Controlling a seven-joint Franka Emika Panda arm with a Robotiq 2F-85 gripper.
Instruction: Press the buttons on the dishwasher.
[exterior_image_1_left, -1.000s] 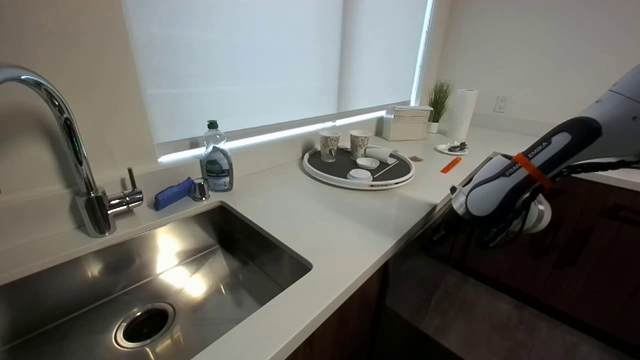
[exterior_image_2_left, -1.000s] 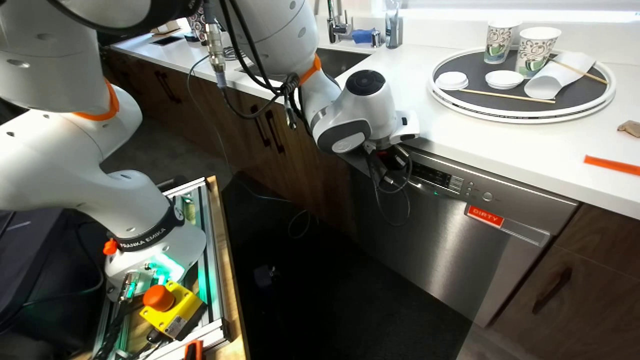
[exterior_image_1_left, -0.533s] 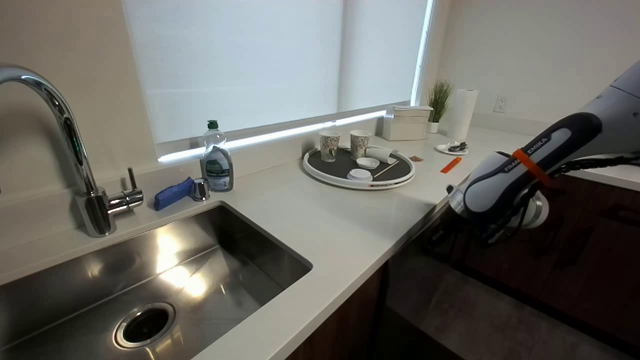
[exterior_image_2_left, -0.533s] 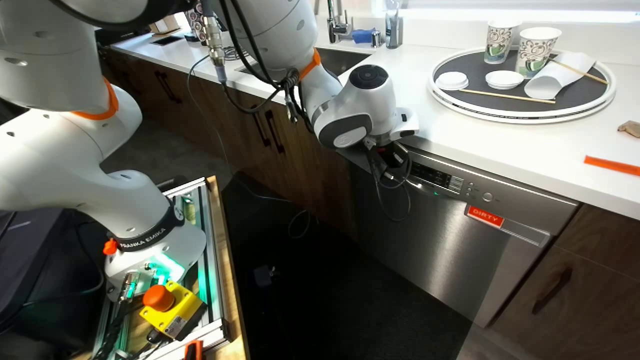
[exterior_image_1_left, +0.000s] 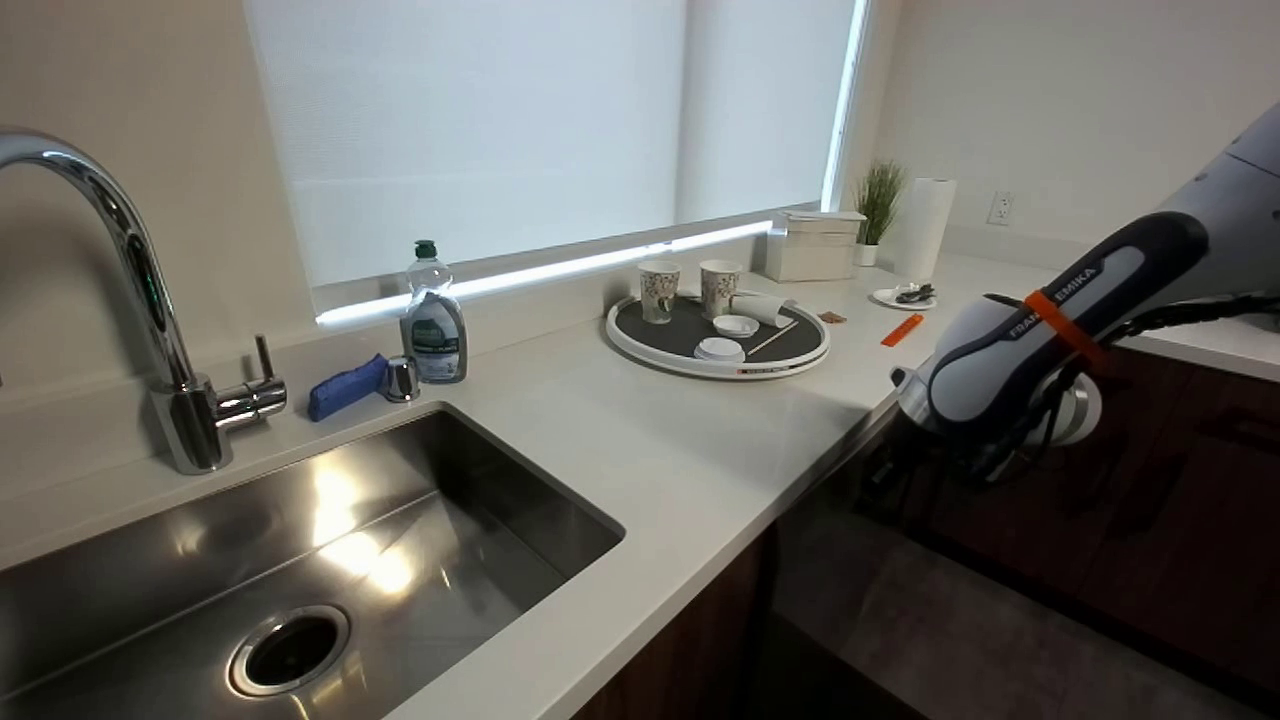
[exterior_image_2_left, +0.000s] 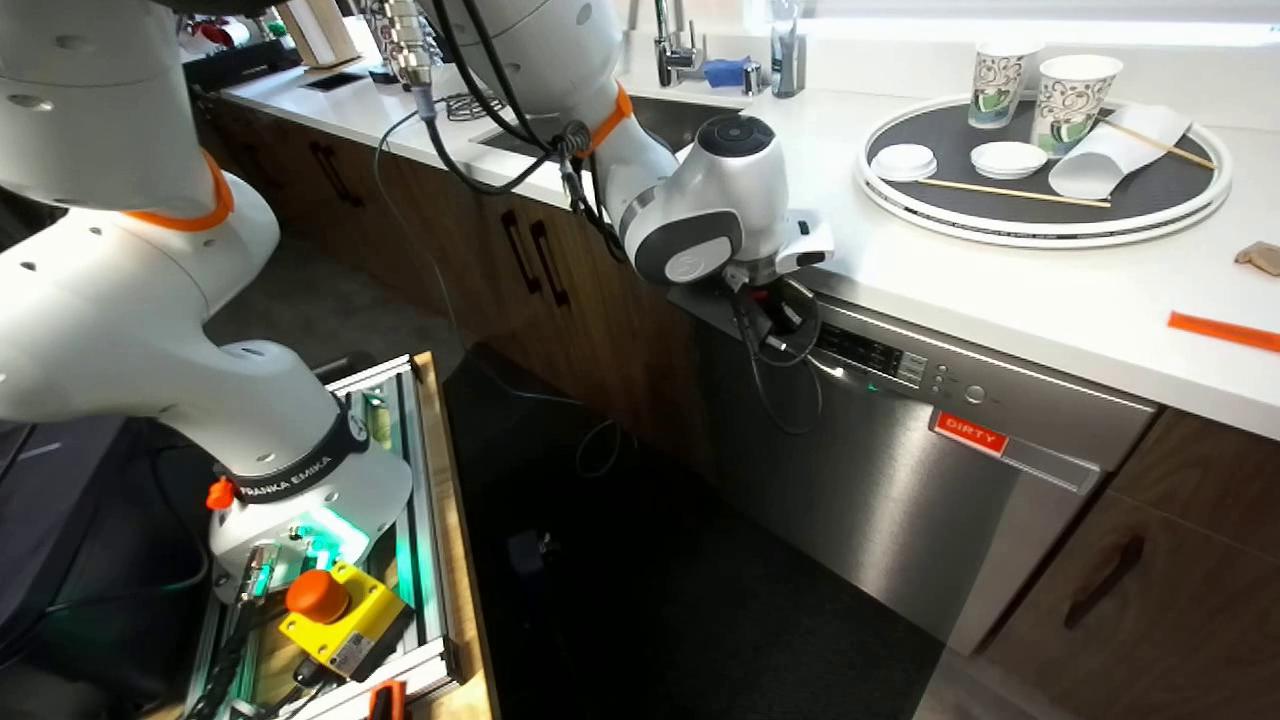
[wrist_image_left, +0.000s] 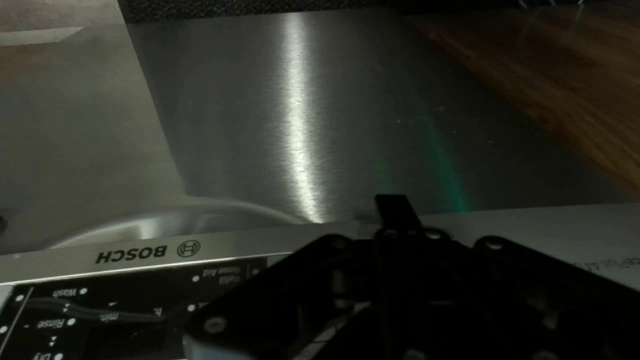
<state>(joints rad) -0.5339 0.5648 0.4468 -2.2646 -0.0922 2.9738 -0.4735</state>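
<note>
Near the control panel (wrist_image_left: 131, 302) of the dishwasher (exterior_image_2_left: 870, 480), the end effector (wrist_image_left: 394, 206) is clenched, empty, seemingly aiming; next, push inward.

Control panel (wrist_image_left: 130, 302) partly hidden, sink (exterior_image_1_left: 440, 570) cropped

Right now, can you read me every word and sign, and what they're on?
"BOSCH": dishwasher, upside down in the wrist view
"Refill Rinse Aid": its dark panel
"Wash": panel
"Rinse": panel
"min.": panel
"h.": panel
"Dry", partly cut off: panel
"DIRTY": red sign on the dishwasher's front
"FRANKA EMIKA": robot's base
"FRAN" and "EMIKA": arm, orange band between
Too small or blurred: print on the soap bottle, tray, yellow box, and elsewhere on the dishwasher
</note>
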